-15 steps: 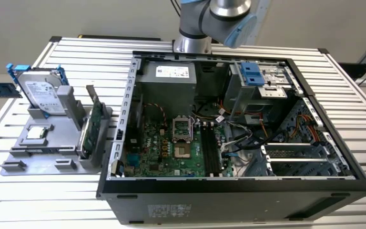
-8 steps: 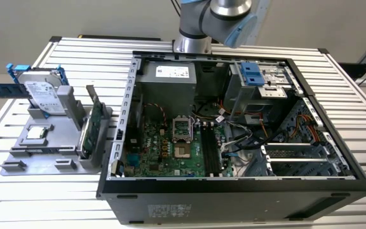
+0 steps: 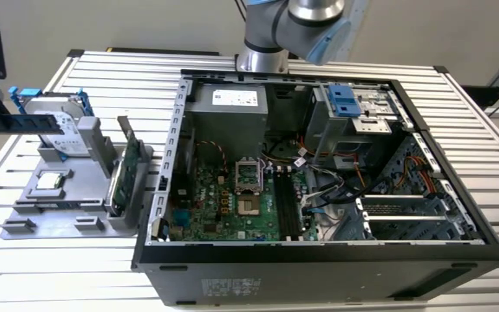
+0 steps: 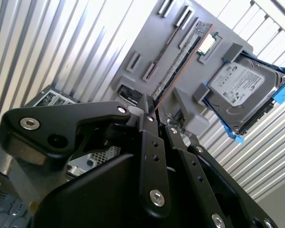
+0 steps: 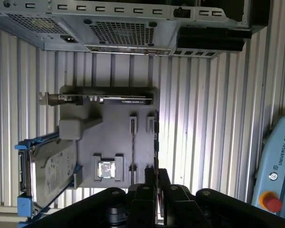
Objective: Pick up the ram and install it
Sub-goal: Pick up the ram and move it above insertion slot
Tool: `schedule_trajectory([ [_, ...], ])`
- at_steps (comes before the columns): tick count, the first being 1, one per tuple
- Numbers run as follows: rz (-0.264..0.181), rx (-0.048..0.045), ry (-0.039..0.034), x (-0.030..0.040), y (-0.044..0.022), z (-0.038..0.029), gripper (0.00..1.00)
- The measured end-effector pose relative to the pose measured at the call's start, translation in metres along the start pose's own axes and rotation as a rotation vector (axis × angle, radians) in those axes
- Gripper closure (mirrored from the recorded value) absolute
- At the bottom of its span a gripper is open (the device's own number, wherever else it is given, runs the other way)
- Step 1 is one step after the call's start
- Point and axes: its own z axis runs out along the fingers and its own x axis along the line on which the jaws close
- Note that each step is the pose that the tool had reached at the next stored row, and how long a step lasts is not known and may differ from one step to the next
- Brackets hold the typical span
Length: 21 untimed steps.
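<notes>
Second wrist view shows my pincer point(image 4: 149, 111) clamped shut on the middle of the ram point(image 4: 180, 61), which juts out edge-on above the grey holder tray point(image 4: 149, 40). In the exterior view I hold it at the exterior view's left, near the hard drive point(image 3: 63, 133) and well apart from the computer case point(image 3: 319, 257). Pickup looks done. The memory slots point(image 3: 290, 205) look unfilled, so the install is left.

The tool point(image 5: 156, 175) clamps the ram point(image 5: 156, 135) edge-on in front of the gray tray point(image 5: 109, 137).
</notes>
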Motion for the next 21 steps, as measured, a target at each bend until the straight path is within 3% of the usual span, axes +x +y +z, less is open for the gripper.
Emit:
schedule_trajectory([
  [13, 0.000, -0.0001, 0.0000, 0.0050, 0.0328, 0.0039, 1.00],
  [14, 0.000, -0.0001, 0.0000, 0.0056, 0.0368, 0.0043, 1.00],
  [15, 0.000, 0.0000, 0.0000, 0.0071, 0.0458, 0.0053, 1.00],
  [21, 0.000, 0.0000, 0.0000, 0.0091, 0.0592, 0.0068, 1.00],
])
